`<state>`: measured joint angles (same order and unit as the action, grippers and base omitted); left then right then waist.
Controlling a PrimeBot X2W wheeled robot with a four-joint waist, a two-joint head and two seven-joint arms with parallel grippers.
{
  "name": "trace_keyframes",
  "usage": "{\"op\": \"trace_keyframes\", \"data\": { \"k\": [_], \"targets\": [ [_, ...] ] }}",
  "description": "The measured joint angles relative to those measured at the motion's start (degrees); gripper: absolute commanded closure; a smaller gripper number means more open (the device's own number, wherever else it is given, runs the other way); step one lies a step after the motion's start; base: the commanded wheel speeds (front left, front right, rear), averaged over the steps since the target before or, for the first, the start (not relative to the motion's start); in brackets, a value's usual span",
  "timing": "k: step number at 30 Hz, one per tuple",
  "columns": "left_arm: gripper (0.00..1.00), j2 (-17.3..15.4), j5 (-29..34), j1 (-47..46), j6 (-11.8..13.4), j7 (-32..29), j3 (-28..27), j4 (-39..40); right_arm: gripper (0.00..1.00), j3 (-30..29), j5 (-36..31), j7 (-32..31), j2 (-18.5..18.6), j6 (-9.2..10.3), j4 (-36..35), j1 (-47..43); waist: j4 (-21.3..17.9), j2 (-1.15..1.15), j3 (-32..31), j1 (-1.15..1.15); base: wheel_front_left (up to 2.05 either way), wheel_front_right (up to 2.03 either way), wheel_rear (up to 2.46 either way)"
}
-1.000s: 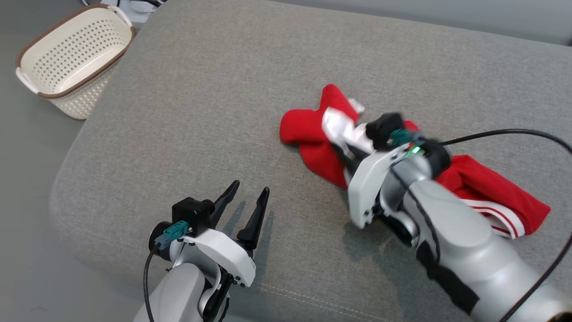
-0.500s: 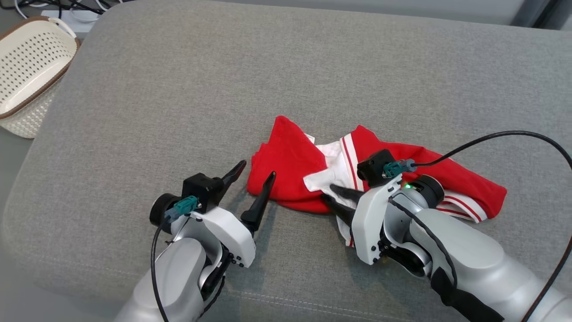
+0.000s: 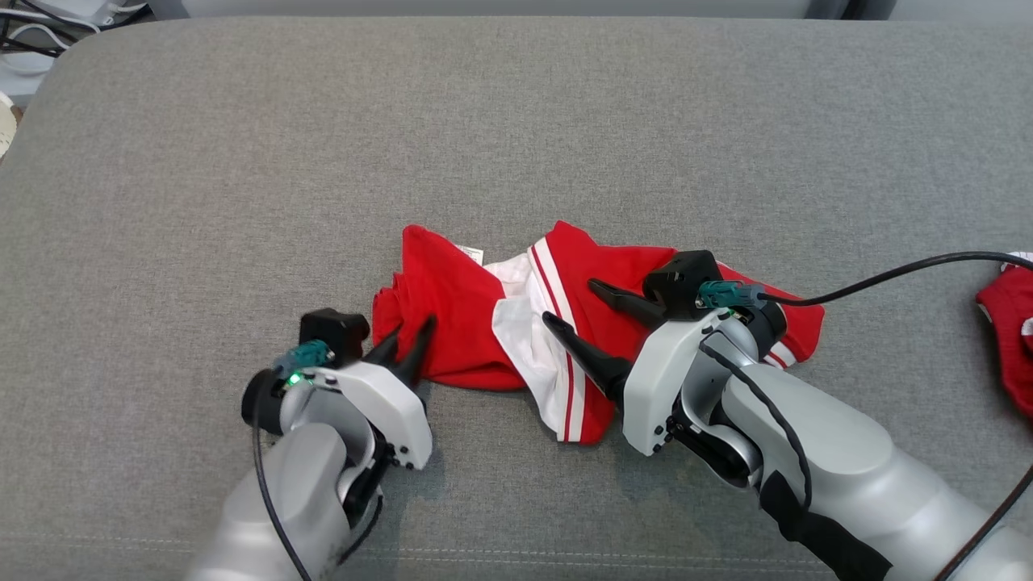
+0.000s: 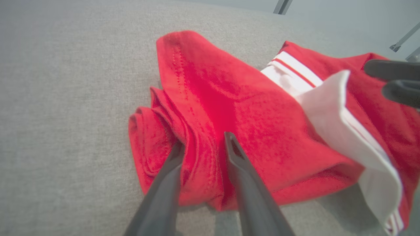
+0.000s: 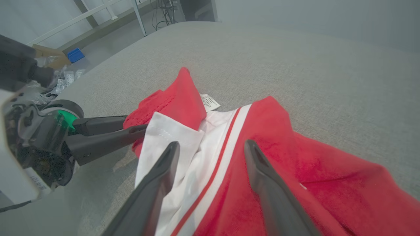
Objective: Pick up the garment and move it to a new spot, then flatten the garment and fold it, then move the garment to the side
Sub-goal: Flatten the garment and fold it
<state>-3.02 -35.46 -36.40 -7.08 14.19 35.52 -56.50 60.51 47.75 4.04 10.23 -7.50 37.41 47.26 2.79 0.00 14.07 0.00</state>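
Note:
The garment (image 3: 452, 307) is red cloth with white panels and stripes, lying crumpled on the grey cushion (image 3: 242, 161). My left gripper (image 3: 411, 331) is at its left edge. In the left wrist view its fingers (image 4: 203, 141) stand close on either side of a ridge of the red garment (image 4: 249, 114); I cannot tell whether they pinch it. My right gripper (image 3: 570, 301) hovers open over the middle. In the right wrist view its spread fingers (image 5: 211, 146) frame a white panel and red stripe of the garment (image 5: 295, 157) and hold nothing.
Another red and white piece of cloth (image 3: 1005, 339) lies at the cushion's right edge. A black cable (image 3: 888, 278) runs from my right wrist toward it. The cushion stretches wide and bare beyond and left of the garment. Cables (image 3: 32, 32) lie on the floor at top left.
The head camera has swung right, so the basket has almost left the picture. My right gripper let go of the garment and opened wide. My left gripper reached the garment's left edge and narrowed.

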Motion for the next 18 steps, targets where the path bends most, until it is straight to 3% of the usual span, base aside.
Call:
{"op": "trace_keyframes", "data": {
  "k": [9,14,15,16,17,18],
  "targets": [
    [1.00,-4.99,3.38,-0.69,2.16,0.23,-10.45,6.71,0.00,-1.71,-1.67,3.14,-1.33,0.00,2.41,0.03,2.71,0.00,0.64,0.00,0.00,0.00,0.00],
    [1.00,-3.07,5.36,2.43,1.89,0.22,-11.82,6.28,0.00,-0.89,-2.02,4.14,-3.23,0.00,2.44,0.05,4.88,0.00,0.44,0.00,0.00,0.00,0.00],
    [0.88,-2.60,5.54,2.58,1.54,0.22,-12.21,6.22,0.00,-0.48,-2.02,4.12,-3.67,0.00,2.46,0.09,5.20,0.00,0.43,0.00,0.00,0.00,0.00],
    [0.11,-2.24,5.88,2.59,1.51,0.22,-12.47,6.21,0.00,0.11,-2.08,4.02,-4.04,0.00,2.57,0.20,5.48,0.00,0.42,0.00,0.00,0.00,0.00],
    [0.00,-1.88,6.46,2.59,1.37,0.22,-12.68,6.25,0.00,0.77,-2.19,3.56,-4.35,0.00,2.75,0.40,5.76,0.00,0.42,0.00,0.00,0.00,0.00],
    [0.00,-1.52,7.28,2.59,1.33,0.23,-12.84,6.36,0.00,1.43,-2.26,2.89,-4.61,0.00,3.01,0.58,6.10,0.00,0.46,0.00,0.00,0.00,0.00]
  ]
}}
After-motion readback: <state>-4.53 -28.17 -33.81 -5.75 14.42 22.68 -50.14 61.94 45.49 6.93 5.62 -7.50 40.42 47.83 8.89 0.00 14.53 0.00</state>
